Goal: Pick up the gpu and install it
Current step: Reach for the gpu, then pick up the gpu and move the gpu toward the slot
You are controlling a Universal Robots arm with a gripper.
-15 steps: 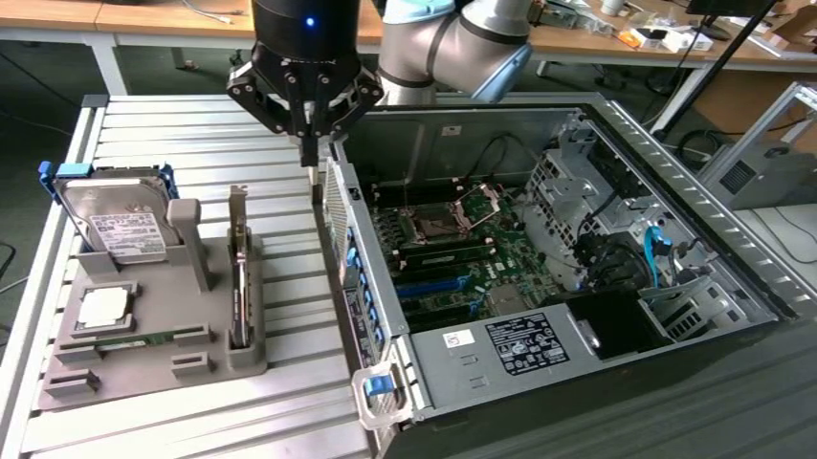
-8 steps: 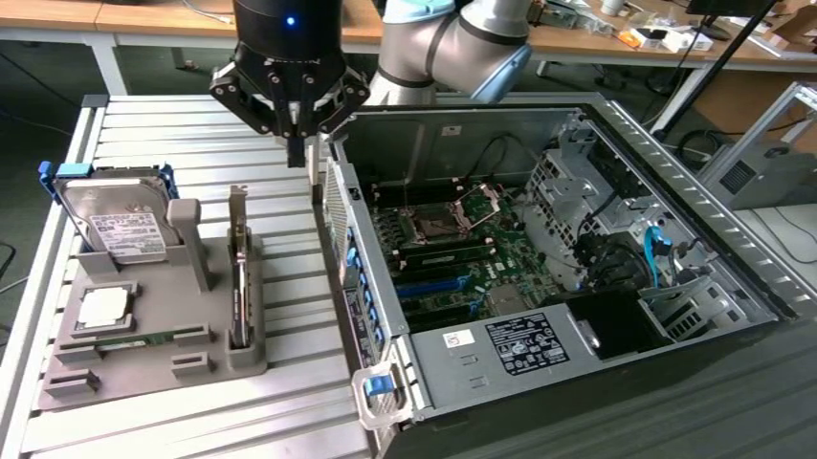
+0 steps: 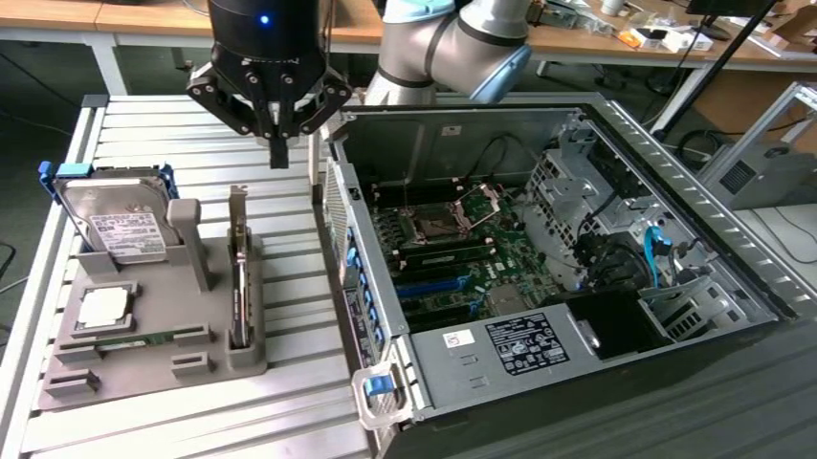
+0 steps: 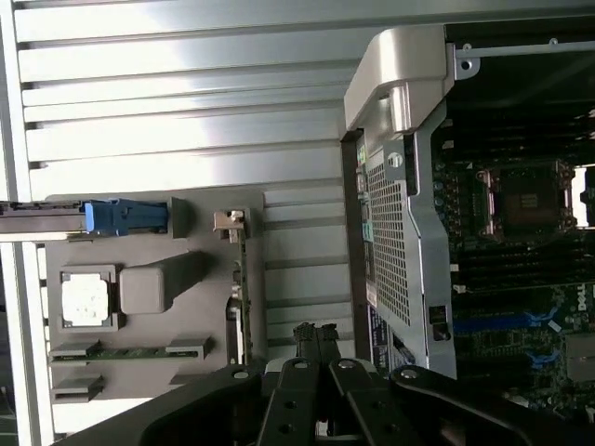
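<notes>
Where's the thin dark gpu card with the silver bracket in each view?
Exterior view: the gpu stands on edge in the grey plastic holder tray, to the exterior view's left of the open computer case.
Wrist view: the gpu is edge-on along the tray's side nearest the case.
Shared landmark: the small square silver chip.

Ribbed metal worktable [image 3: 179,411], cluttered wooden desks [image 3: 141,19] along the back

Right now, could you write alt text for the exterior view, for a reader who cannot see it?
The gripper, jaws shut and empty, hangs above the ribbed table beside an open computer case. The gpu stands on edge in a grey holder, with a hard drive next to it.
</notes>
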